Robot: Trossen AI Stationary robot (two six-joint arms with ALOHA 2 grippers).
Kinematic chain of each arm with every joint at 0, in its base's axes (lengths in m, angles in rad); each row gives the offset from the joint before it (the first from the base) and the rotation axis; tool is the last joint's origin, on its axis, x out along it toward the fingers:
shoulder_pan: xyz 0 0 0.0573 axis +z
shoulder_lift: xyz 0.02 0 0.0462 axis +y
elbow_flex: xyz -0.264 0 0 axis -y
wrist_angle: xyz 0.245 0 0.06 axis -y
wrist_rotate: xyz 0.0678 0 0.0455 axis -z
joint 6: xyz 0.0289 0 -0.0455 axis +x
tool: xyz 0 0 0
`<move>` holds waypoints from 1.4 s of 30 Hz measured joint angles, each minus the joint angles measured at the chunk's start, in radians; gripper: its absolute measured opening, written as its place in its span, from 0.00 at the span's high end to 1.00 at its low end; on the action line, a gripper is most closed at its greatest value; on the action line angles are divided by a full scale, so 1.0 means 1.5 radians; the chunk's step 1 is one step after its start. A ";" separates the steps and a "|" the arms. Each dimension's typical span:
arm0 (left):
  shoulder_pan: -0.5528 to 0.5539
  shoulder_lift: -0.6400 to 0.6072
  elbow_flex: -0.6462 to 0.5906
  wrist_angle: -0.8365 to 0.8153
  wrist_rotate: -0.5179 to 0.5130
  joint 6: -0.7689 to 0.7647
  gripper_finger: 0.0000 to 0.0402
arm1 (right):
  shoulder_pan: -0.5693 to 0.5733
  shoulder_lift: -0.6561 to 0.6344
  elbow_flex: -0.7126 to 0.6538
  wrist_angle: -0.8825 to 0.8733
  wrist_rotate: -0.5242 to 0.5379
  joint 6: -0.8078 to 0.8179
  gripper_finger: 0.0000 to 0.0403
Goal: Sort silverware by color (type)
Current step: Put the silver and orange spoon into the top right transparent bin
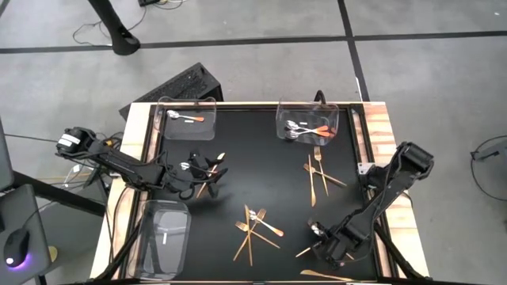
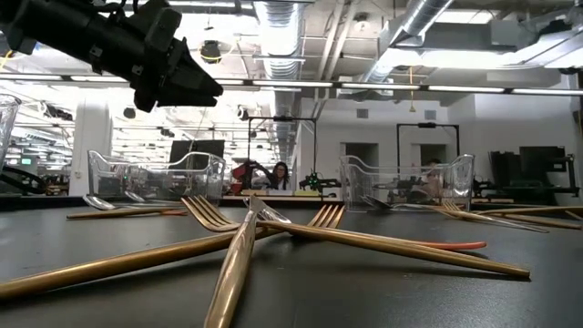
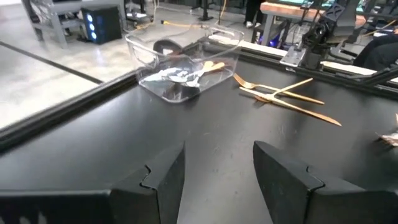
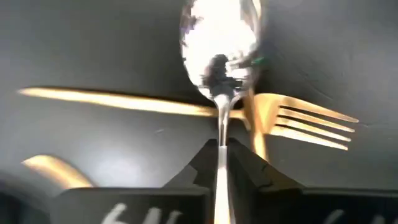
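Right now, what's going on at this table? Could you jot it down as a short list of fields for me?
Right tool: shut on a silver spoon, at the table's near right
Under the spoon: gold fork
Left tool: open, empty, above the black mat on the left
Far right tray: spoons with orange-red handles
Far left tray: one spoon
Near left tray: contents unclear
Loose on mat: gold utensils

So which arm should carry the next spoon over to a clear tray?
The right arm. Its gripper is already closed on a spoon at the near right of the mat, while the left gripper hangs open and empty. The spoon tray sits on its side.
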 joint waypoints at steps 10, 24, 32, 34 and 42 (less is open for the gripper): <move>0.024 0.000 0.000 0.010 -0.012 0.038 0.57 | -0.108 -0.153 0.001 -0.224 0.150 -0.205 0.98; 0.080 0.000 0.000 0.008 0.014 0.044 0.57 | -0.706 -0.287 0.001 -0.183 0.441 -1.063 0.98; 0.091 0.000 0.000 -0.047 0.011 0.002 0.57 | -0.894 -0.247 0.001 0.012 0.326 -1.456 0.98; 0.091 0.000 0.000 -0.057 0.005 -0.005 0.57 | -0.919 -0.228 0.001 0.033 0.307 -1.503 0.96; 0.091 0.000 0.000 -0.064 -0.002 -0.027 0.57 | -0.956 -0.161 0.001 0.057 0.310 -1.562 0.73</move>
